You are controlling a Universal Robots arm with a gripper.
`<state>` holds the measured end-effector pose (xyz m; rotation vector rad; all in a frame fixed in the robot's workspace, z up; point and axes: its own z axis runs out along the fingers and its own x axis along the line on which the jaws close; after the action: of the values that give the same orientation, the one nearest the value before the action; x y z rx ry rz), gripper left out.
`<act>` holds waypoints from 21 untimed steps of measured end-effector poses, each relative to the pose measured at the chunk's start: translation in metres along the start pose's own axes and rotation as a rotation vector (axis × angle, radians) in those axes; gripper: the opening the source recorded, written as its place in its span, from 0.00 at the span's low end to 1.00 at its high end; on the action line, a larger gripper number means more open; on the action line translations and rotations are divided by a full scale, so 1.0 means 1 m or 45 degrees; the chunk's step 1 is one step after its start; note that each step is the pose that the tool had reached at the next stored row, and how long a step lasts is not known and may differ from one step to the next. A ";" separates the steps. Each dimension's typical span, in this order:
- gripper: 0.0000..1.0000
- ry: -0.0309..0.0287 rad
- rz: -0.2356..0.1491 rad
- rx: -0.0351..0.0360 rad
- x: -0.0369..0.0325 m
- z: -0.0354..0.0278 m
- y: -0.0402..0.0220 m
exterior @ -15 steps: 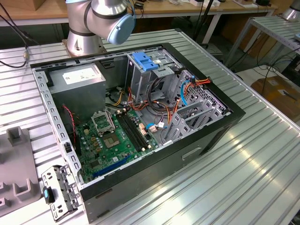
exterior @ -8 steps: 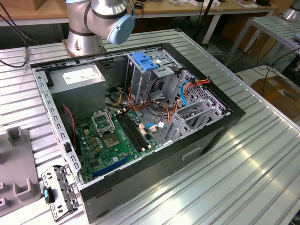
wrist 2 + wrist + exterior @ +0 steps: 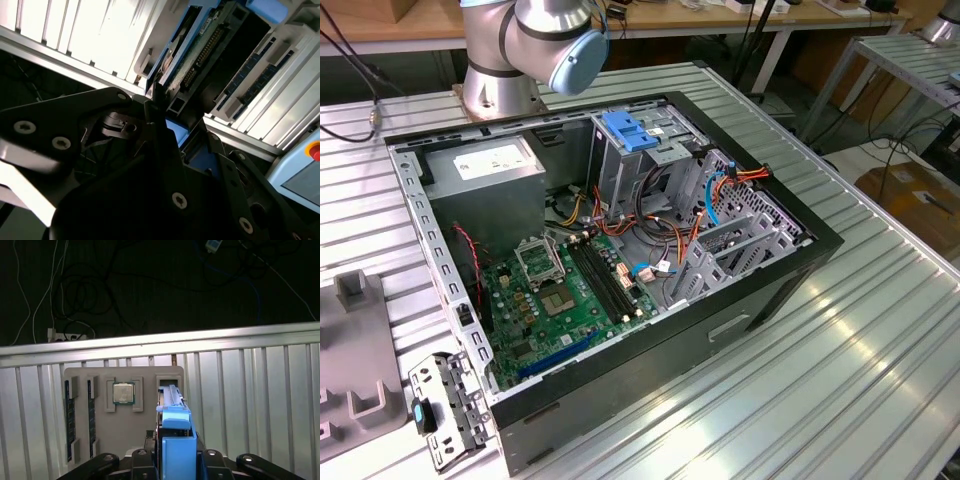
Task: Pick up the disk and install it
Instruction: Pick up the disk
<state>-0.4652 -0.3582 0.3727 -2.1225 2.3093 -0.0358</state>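
Jaws look clamped on the disk (image 3: 174, 412): in the first wrist view the gripper (image 3: 178, 452) has its black links hard against both flanks of the blue side rail, with no gap showing. The disk stands on edge, its far end in or just over a slot of the grey tray (image 3: 145, 427), just beside the processor chip (image 3: 123, 393), with two memory sticks (image 3: 68, 420) further along the same tray; I cannot tell whether it has come clear of the slot. The second wrist view gives the disk's bare circuit-board side and its row of connector pins, close to the gripper's black body. The main risk, I judge, is a lift that is not square to the slot: the rail would bind on the slot wall and the disk could pivot or slide between the pads, since smooth plastic gives a poor hold. A tilt could also knock the neighbouring chip or scrape the exposed board. At the open computer case (image 3: 750, 290) the orange and black cables (image 3: 670, 215) hang close to the drive cage (image 3: 655, 165) under its blue tab (image 3: 632, 130), so a carried disk could snag them. As for writing, the white sticker (image 3: 490, 158) on the power supply (image 3: 485, 190) bears print too fine to read, and nothing legible faces the cameras on the disk
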 end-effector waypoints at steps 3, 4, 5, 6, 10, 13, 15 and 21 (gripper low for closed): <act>0.36 -0.0009 0.000 0.0003 0.0000 -0.0024 0.0000; 0.36 -0.0010 0.000 0.0001 0.0000 -0.0033 0.0000; 0.36 -0.0010 0.000 0.0000 0.0000 -0.0040 -0.0001; 0.36 -0.0011 0.000 0.0001 0.0000 -0.0049 -0.0001; 0.36 -0.0011 0.000 0.0000 0.0001 -0.0082 -0.0002; 0.36 -0.0013 0.000 0.0000 0.0001 -0.0099 -0.0002; 0.36 -0.0014 0.000 0.0000 0.0002 -0.0134 -0.0003; 0.36 -0.0013 0.000 0.0000 0.0002 -0.0186 -0.0004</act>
<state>-0.4652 -0.3582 0.3914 -2.1220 2.3088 -0.0347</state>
